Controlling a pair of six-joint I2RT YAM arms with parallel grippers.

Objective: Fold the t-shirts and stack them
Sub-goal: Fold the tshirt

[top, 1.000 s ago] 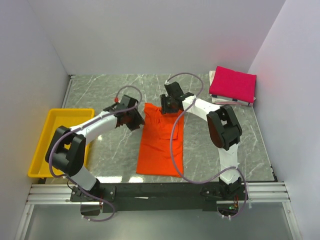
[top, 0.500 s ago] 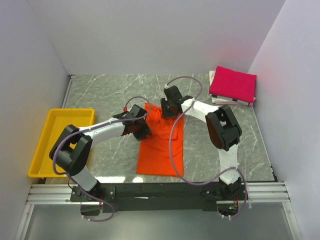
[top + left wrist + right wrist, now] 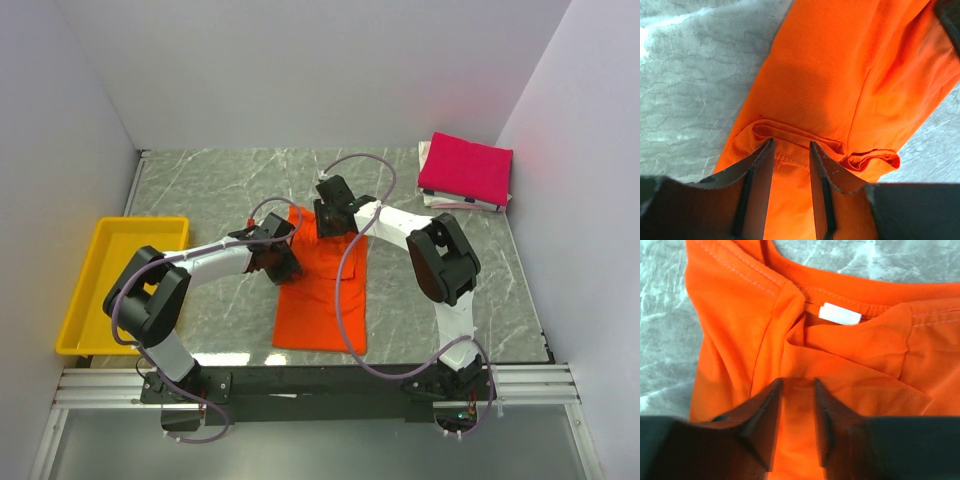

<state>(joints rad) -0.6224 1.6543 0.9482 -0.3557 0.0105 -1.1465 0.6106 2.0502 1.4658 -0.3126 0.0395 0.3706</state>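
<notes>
The orange t-shirt (image 3: pixel 318 295) lies folded lengthwise in a long strip at the table's middle, collar end far. The magenta-pink t-shirt (image 3: pixel 466 168) lies folded at the back right. My left gripper (image 3: pixel 283 262) is over the strip's left edge; in its wrist view the gripper (image 3: pixel 791 145) is open a little, with a stitched hem of the orange shirt (image 3: pixel 840 75) between its fingers. My right gripper (image 3: pixel 331 216) is at the collar end; in its wrist view the gripper (image 3: pixel 798 382) is open a little over bunched cloth below the white label (image 3: pixel 840 314).
A yellow plastic tray (image 3: pixel 120 222) sits at the left edge of the table. The right arm's purple cable (image 3: pixel 350 290) hangs over the orange shirt's right side. White walls close in the back and both sides.
My left gripper has moved right and nearer, from beside the shirt onto its left edge. My right gripper has shifted slightly left over the collar end. The shirts lie as before.
</notes>
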